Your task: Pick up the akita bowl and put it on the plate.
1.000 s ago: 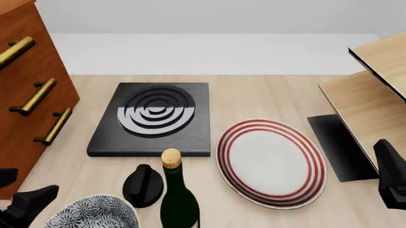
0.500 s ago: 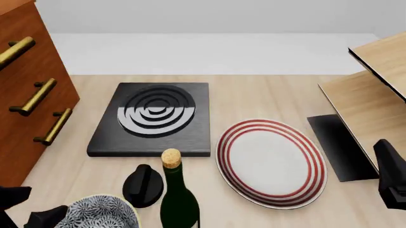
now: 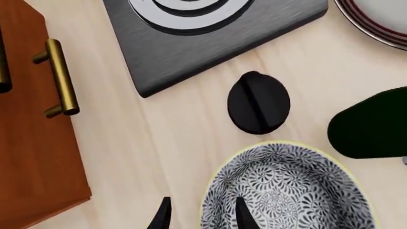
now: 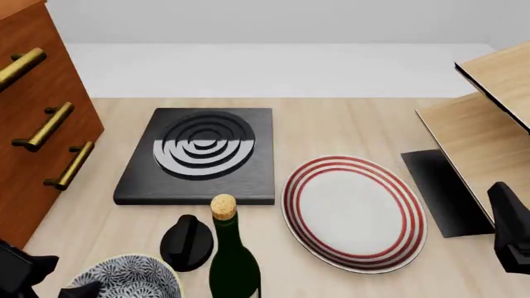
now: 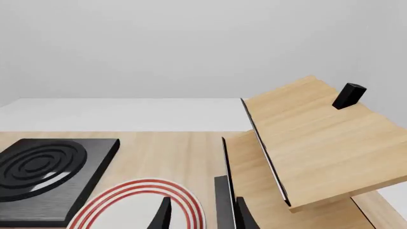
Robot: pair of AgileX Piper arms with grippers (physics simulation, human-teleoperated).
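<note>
The akita bowl [image 4: 126,279], black-and-white floral with a pale rim, sits at the table's near left edge, cut off by the frame's bottom. In the left wrist view the akita bowl [image 3: 289,195] fills the lower part. My left gripper [image 3: 202,217] is open and straddles its rim, one finger inside and one outside. From the front, the left gripper [image 4: 59,282] is at the bowl's left side. The plate [image 4: 356,214], white with red rings, lies right of centre. My right gripper [image 4: 507,220] hangs open and empty beyond the plate's right side, with the plate [image 5: 137,205] showing past its fingertips [image 5: 164,214].
A dark green corked bottle [image 4: 232,257] stands just right of the bowl, with a black round knob [image 4: 186,242] beside it. Behind them lies a black square stove [image 4: 203,155]. A wooden drawer cabinet [image 4: 37,124] stands at the left and a wooden rack [image 4: 488,130] at the right.
My left gripper has dropped lower and shifted right, closing in on the bowl's left rim. The bowl, plate and right arm have not moved.
</note>
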